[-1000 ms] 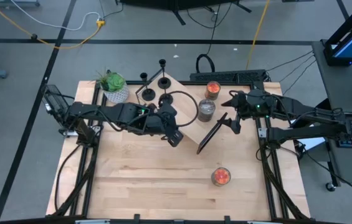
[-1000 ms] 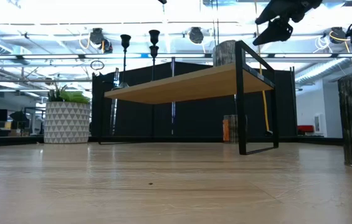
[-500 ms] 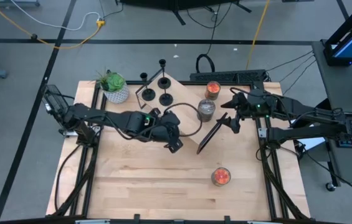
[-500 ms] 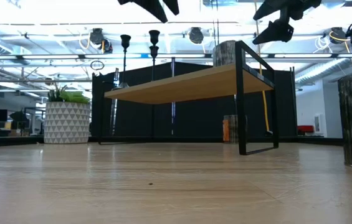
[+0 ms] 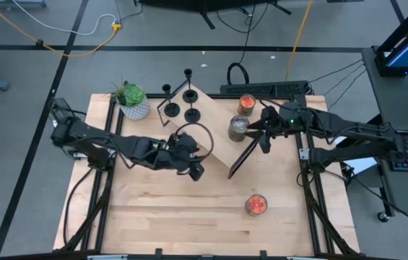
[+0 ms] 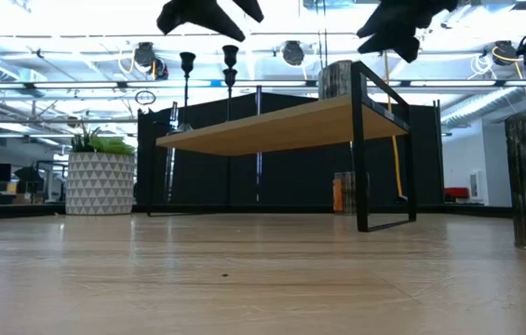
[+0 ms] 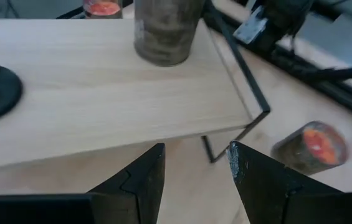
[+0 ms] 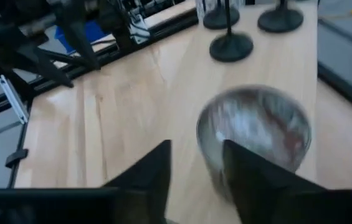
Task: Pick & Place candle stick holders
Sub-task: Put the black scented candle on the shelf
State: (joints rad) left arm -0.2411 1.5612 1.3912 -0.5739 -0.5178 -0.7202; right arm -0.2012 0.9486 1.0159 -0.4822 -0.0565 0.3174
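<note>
Evidently the three candle stick holders (image 5: 181, 101) are standing on the wooden shelf (image 5: 214, 133) beyond the grey jar candle (image 5: 238, 128), light, rigid, tippy, best pinched by the thin stem, while the left end effector is hanging parted and empty and the right is closing on the grey jar candle.

Both arms matte black w/ chunky jointed links, black cables looped along them, esp. a round loop on the left arm (image 5: 128, 146) by the raised wooden shelf (image 5: 214, 130), small green light on the right arm (image 5: 333, 128), dark wedge-shaped fingers (image 7: 139, 180) w/ scuffed pale edges.
</note>
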